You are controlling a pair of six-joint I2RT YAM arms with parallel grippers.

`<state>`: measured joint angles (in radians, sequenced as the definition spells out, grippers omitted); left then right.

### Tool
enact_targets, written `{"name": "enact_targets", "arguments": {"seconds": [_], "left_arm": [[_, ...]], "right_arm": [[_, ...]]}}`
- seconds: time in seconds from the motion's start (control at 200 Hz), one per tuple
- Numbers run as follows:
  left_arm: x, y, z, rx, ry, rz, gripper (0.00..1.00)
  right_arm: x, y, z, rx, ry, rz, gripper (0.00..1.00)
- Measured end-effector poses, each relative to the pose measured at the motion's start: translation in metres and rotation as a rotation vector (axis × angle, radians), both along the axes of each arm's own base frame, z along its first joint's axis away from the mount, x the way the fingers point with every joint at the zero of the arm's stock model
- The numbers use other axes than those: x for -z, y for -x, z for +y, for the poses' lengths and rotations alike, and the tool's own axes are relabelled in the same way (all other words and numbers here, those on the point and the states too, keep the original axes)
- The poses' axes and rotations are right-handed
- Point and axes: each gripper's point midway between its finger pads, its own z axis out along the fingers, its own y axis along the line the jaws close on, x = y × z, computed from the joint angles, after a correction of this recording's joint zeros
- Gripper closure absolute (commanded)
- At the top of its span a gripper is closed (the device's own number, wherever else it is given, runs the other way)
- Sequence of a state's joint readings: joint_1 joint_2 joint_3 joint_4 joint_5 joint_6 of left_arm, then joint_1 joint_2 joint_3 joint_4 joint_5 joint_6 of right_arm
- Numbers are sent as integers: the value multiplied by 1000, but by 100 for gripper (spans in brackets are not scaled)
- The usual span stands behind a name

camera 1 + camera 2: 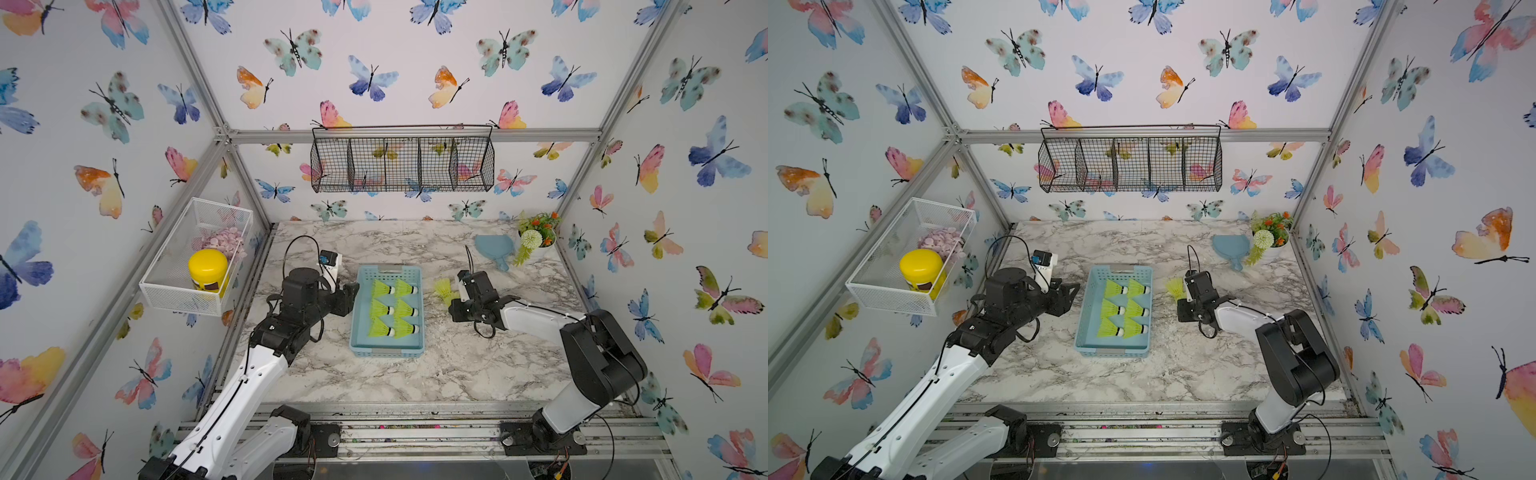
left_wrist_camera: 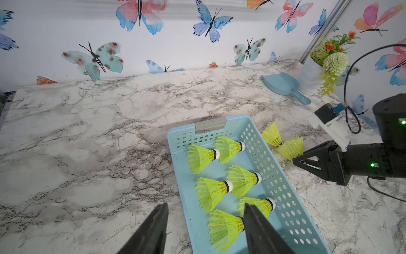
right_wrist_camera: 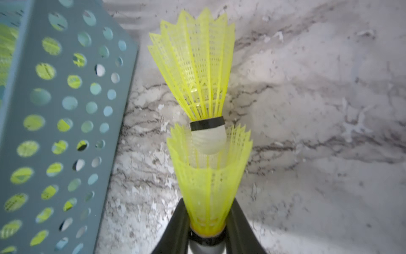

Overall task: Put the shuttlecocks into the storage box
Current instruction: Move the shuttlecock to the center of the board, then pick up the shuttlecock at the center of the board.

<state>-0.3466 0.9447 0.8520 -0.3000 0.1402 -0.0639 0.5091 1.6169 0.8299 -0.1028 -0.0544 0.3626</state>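
- In both top views, mid-table on the marble tabletop [image 1: 415, 374]: storage box [image 1: 355, 320] with six shuttlecocks [image 1: 382, 309] inside, two columns of three, white tips toward the right arm's side
- Just outside the box's right wall: two loose shuttlecocks [image 1: 443, 288], partly hidden by the right gripper [image 1: 455, 305]
- Far right corner, well apart from the box: blue scoop [image 1: 492, 247] and potted plant [image 1: 538, 232]
- On the left wall, white mesh basket [image 1: 178, 297] with a yellow jar [image 1: 208, 268]; on the back wall, black wire basket [image 1: 403, 160]
- Left arm bent low, left gripper [image 1: 352, 293] just beside the box's left rim; right arm stretched low from the right, wrist near the marble
- From the left wrist: left gripper [image 2: 205, 205] spread wide with nothing between, one finger [image 2: 259, 231] over the box in front of a shuttlecock, the other over bare marble
- Plainer here than from above: a yellow skirt sticking out from the right gripper [image 2: 295, 159], a second skirt touching it
- From the right wrist only: right gripper [image 3: 208, 200] closed on the cork end of the nearer shuttlecock [image 3: 208, 182], skirt pointing away
- White tip of the farther shuttlecock [image 3: 208, 140] tucked into that skirt; perforated box wall just beside, yellow showing through the holes
- Lifted or resting on the marble: cannot tell
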Motion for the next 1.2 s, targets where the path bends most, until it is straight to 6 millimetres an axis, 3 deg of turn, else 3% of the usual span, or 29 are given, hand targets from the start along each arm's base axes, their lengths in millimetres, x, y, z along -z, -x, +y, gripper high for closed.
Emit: {"name": "enact_targets", "arguments": {"seconds": [0.28,0.676,0.911,1.001,1.201], "left_arm": [[6,3,-11,69,10,24,40],[7,4,-14,88,12,29,40],[7,4,-15,92,13,30,40],[7,4,-15,92,13,30,40],[10,4,-16,97,9,36,40]], "right_arm": [[12,46,-21,-20,33,93,61],[22,56,-31,-8,72,124,55],[25,52,-29,-7,70,116,72],[23,52,-29,-7,69,114,74],[-5,50,-28,-18,52,66,75]]}}
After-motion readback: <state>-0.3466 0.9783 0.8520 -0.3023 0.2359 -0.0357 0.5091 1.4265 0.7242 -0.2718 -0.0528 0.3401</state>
